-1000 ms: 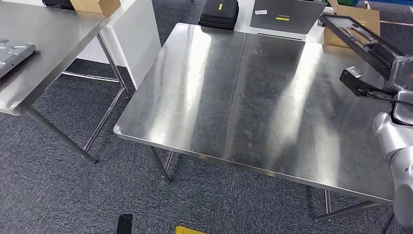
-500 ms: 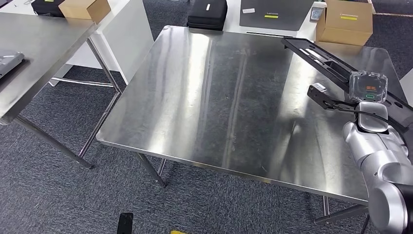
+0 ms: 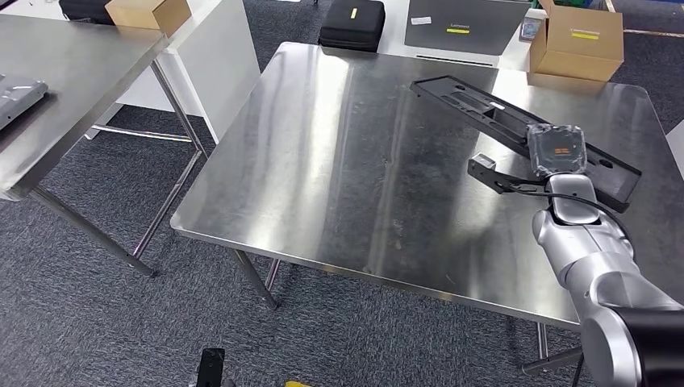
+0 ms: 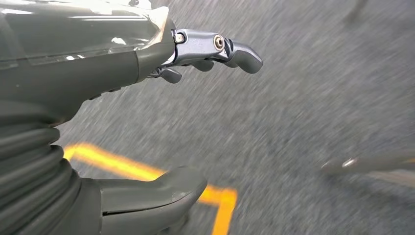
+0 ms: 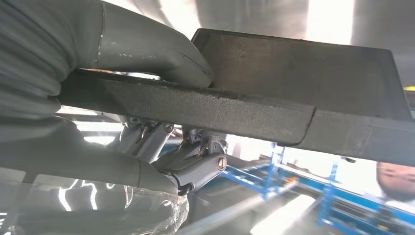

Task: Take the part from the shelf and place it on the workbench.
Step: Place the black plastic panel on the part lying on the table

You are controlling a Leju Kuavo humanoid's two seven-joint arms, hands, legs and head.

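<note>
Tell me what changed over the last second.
The right hand, gripping the long black part throughout, has swung it in from the right edge to over the steel workbench. The camera shifted too, so the table's apparent movement is not real. The left hand holds nothing.

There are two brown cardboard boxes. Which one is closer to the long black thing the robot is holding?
The cardboard box at the far right, behind the workbench. It sits just beyond the long black part in the right hand; the other box is far left.
</note>
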